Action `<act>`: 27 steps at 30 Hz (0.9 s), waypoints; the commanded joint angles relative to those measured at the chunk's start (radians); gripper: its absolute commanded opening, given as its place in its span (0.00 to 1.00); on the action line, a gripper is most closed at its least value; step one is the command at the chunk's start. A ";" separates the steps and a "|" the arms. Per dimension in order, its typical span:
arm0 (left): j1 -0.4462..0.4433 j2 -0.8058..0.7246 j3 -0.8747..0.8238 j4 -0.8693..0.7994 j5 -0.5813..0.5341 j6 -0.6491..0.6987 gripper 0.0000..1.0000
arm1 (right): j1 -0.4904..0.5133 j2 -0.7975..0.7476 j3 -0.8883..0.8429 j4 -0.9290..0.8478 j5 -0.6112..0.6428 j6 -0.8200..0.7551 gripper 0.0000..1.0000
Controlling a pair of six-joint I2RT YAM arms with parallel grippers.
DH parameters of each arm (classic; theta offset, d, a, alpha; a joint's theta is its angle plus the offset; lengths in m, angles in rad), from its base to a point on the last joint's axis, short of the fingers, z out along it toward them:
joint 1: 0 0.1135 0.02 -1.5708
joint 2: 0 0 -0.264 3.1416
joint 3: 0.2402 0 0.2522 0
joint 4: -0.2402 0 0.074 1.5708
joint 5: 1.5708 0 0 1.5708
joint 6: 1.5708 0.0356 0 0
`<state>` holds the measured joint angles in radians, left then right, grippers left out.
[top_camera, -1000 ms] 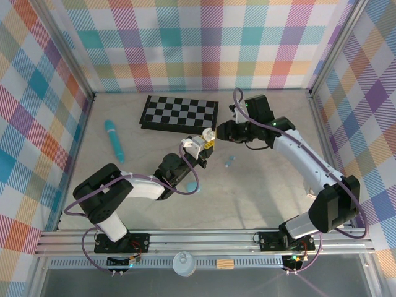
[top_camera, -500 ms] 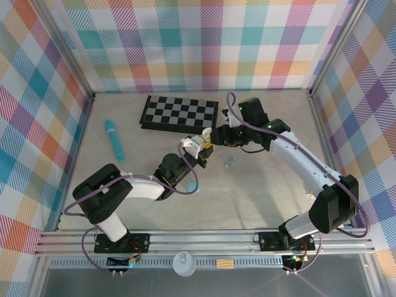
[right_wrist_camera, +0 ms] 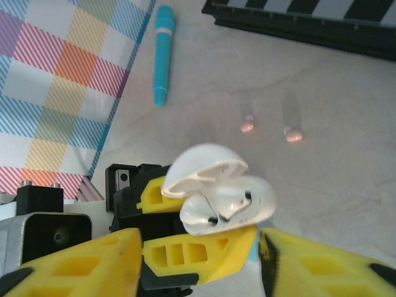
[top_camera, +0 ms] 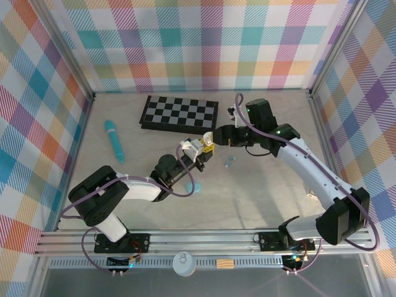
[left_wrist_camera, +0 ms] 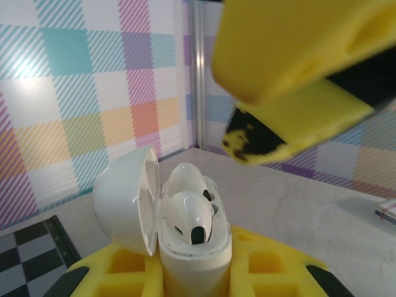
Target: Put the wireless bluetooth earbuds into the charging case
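Left tool (top_camera: 197, 148) clamps the open case (left_wrist_camera: 197, 260); right tool (top_camera: 215, 137) hangs just above it, spread wide and empty. An earbud (left_wrist_camera: 193, 218) rests in the case, seemingly proud of its well: a skewed push, or shutting the lid early, could flick it out.

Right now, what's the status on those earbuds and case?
Left gripper shut on white charging case, lid open, white earbuds seated. Right gripper open beside it. Two small pink things loose on table.

The white charging case (left_wrist_camera: 195, 266) has its lid swung open with white earbuds (left_wrist_camera: 189, 213) seated inside; two small pink things (right_wrist_camera: 247, 127) lie apart.
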<state>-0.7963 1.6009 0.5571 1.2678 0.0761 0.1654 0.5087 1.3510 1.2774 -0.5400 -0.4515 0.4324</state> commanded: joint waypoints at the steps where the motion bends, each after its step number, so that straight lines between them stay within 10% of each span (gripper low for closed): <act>1: 0.013 -0.054 -0.011 0.010 0.153 0.071 0.00 | -0.010 0.019 0.038 0.015 0.024 0.015 0.66; 27: 0.023 -0.023 0.022 0.043 0.076 0.002 0.00 | -0.010 0.065 0.109 -0.195 0.099 -0.086 0.75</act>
<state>-0.7799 1.5791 0.5560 1.2507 0.1474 0.1757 0.5034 1.4338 1.3811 -0.7044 -0.3698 0.3649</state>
